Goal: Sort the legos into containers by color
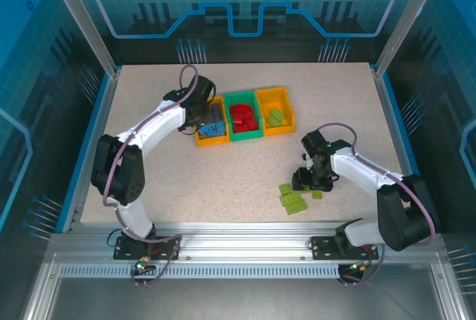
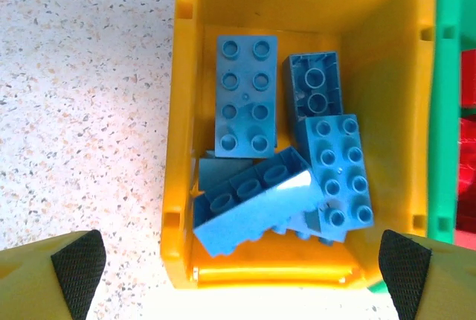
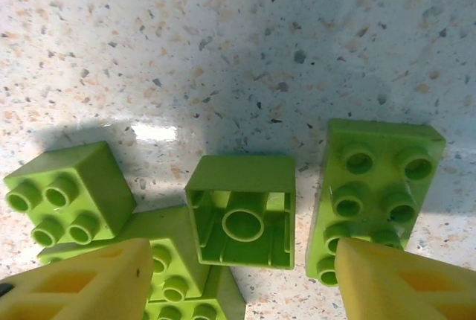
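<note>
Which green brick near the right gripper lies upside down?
The square brick in the middle: its hollow underside faces up, while the other green bricks show their studs.

blue legos [image 2: 245, 93] in orange-yellow bin [image 2: 186, 74], red legos [image 1: 243, 117] in green bin [image 2: 445, 97], lime green legos [image 3: 242, 212] on speckled beige table [image 3: 223, 52], yellow fingers [image 2: 22, 279] with black pads [image 2: 78, 268]

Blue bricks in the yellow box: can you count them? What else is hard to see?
Blue bricks: piled in the left wrist view, lower ones covered; no sure count.
Lime bricks: in the right wrist view, fingers of the right tool and the bottom edge cut some off.
Red bricks: too small to count from above.
</note>
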Controlling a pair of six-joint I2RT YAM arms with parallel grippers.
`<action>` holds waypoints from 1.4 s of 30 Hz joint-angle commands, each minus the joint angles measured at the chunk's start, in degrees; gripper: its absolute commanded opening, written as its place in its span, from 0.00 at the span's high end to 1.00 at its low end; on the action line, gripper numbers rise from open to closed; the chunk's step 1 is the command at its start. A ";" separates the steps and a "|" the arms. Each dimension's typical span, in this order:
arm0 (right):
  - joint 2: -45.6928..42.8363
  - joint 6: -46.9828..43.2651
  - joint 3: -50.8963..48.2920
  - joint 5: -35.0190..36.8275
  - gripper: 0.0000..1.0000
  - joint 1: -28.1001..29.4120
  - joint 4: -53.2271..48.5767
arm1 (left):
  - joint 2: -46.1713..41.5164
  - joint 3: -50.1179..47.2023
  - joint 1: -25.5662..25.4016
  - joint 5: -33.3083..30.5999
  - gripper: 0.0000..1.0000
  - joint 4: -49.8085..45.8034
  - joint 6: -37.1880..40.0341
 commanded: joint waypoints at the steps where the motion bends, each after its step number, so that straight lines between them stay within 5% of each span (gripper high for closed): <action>1: 1.39 0.73 0.50 2.20 0.36 1.28 -0.41 | -4.39 -3.03 -0.82 1.40 0.01 1.43 -1.91; 17: 2.75 0.10 3.95 6.50 0.65 3.32 -2.07 | -12.51 -14.40 -3.29 1.78 0.01 3.94 -5.77; 28: 3.81 -1.33 16.20 4.64 0.66 2.36 -3.36 | -14.20 -19.67 -5.71 1.30 0.01 4.56 -7.84; 36: 15.83 -0.13 33.28 -6.75 0.66 -1.81 2.05 | -13.13 -22.41 -15.35 -0.61 0.01 4.82 -11.25; 42: 28.14 1.10 47.88 -7.54 0.66 -3.74 0.55 | -11.70 -24.38 -20.95 0.26 0.01 6.80 -15.70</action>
